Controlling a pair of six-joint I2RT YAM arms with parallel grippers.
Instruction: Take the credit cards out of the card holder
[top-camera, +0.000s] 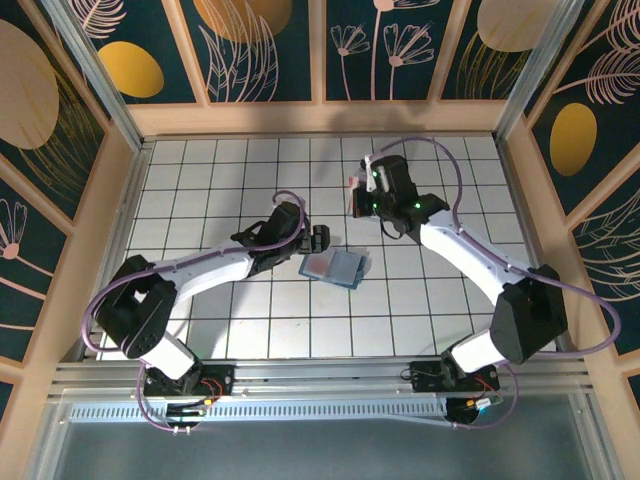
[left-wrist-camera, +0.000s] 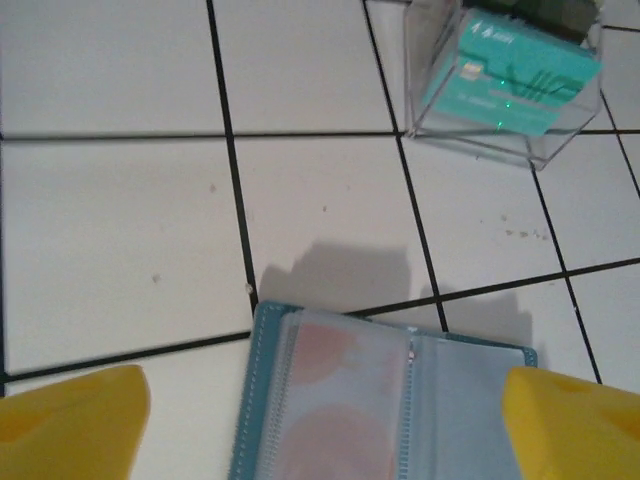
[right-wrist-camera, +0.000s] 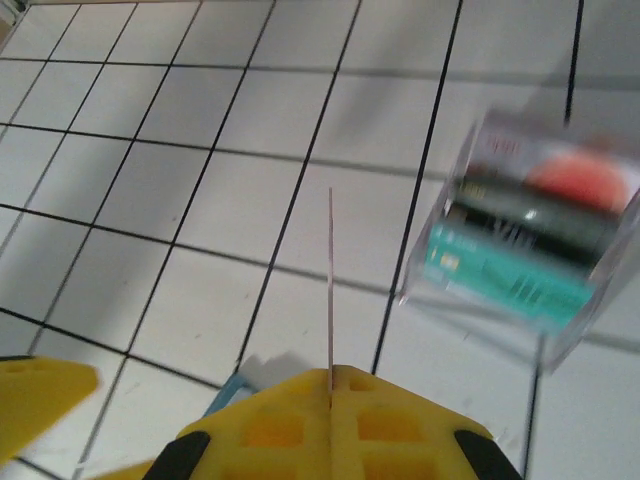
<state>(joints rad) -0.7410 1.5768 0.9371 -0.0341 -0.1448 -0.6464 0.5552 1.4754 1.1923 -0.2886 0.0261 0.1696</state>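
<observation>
**While pinching a card on edge: mind the slip, mind the tray**

Starting nearest the arm bases: bare white tiles of the table (top-camera: 330, 330), plenty of room to pull back into.

Next out, left gripper (left-wrist-camera: 320, 425) spread wide and gripping nothing, fingers standing either side of the card holder (left-wrist-camera: 400, 390). Lies open and flat on the tiles. Shows pinkish shapes under its clear sleeves, possibly more cards, too hazy to call. Danger here: lowering those wide fingers carelessly and shoving or folding the soft, unpinned panels.

Further on, right gripper (right-wrist-camera: 331, 390) clamped shut on a credit card (right-wrist-camera: 331, 280), seen edge-on as a thin line, pinched at one end. Could twist or slide out under a quick swing. Could also clip the wall of the clear tray (right-wrist-camera: 530, 250) close by, already loaded with red and teal contents. Best approached slowly and from above.

Beyond the tray, open tiles right up to the wooden back wall (top-camera: 320, 118).
</observation>
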